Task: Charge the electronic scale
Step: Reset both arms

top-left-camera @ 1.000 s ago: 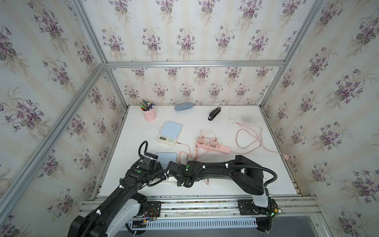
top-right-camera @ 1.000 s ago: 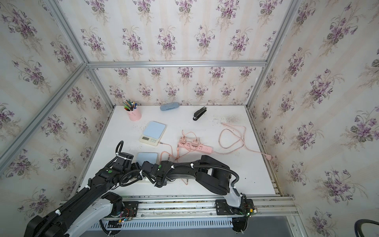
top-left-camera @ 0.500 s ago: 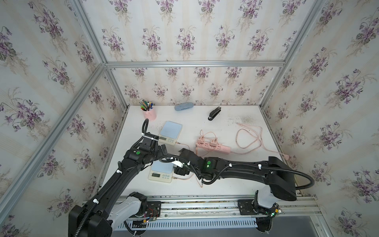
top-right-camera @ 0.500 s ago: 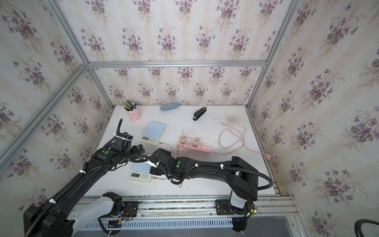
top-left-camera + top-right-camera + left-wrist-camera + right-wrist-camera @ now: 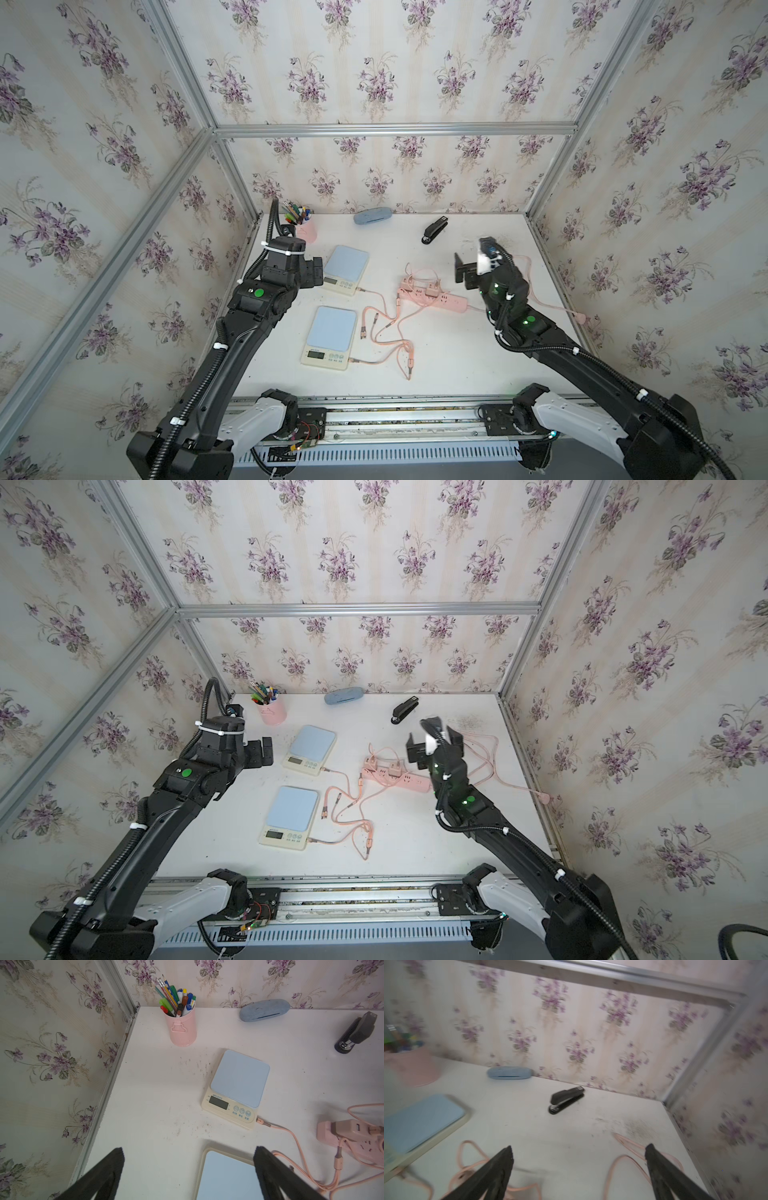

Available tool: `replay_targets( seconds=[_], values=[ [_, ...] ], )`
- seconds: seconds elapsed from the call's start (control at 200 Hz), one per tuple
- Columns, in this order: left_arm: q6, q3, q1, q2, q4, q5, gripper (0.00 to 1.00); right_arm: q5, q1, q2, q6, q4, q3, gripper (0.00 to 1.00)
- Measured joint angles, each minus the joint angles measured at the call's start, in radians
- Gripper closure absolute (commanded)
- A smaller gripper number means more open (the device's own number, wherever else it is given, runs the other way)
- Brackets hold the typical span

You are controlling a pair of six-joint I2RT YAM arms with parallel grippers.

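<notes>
- The near electronic scale sits flat at the front left of the white table, its display towards the front edge. A pink charging cable is plugged into its right side.
- Just beyond and to the right, the rest of the pink cable lies in loose loops, with spare connector ends free on the table.
- The loops lead to a pink power strip, which carries two small adapters.
- A second scale lies behind the near one, with its own pink lead at its front right corner.
- The left gripper hovers above the table left of the second scale, jaws spread wide with nothing between them.
- The right gripper hangs raised near the right end of the power strip, jaws likewise wide apart and empty.
- In the far left corner stands a pink pen cup, upright and packed with pens, pencils and markers that lean at angles.
- By the back wall lies a blue case, shut; I cannot tell what it holds.
- A black stapler rests to its right.
</notes>
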Motion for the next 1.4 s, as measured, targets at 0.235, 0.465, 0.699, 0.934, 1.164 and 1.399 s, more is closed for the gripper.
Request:
replay_targets(
  seconds=[0.235, 0.465, 0.699, 0.934, 1.164, 1.399],
  values=[
    [0.088, -0.204, 0.000, 0.071, 0.197, -0.042, 0.01, -0.013, -0.201, -0.053, 0.081, 0.208, -0.256, 0.00],
    [0.095, -0.463, 0.053, 0.124, 0.490, -0.011, 0.01, -0.022, -0.226, 0.189, 0.057, 0.404, -0.272, 0.00],
    [0.087, -0.740, 0.168, 0.202, 0.977, 0.124, 0.01, -0.068, -0.267, 0.426, 0.050, 0.716, -0.361, 0.00],
    [0.126, -0.807, 0.184, 0.418, 1.436, 0.235, 0.01, -0.140, -0.294, 0.553, 0.047, 0.937, -0.386, 0.00],
    [0.159, -0.711, 0.182, 0.442, 1.446, 0.305, 0.01, -0.190, -0.316, 0.551, 0.051, 0.945, -0.375, 0.00],
    [0.167, -0.705, 0.178, 0.443, 1.420, 0.321, 0.01, -0.210, -0.316, 0.548, 0.053, 0.942, -0.375, 0.00]
  ],
)
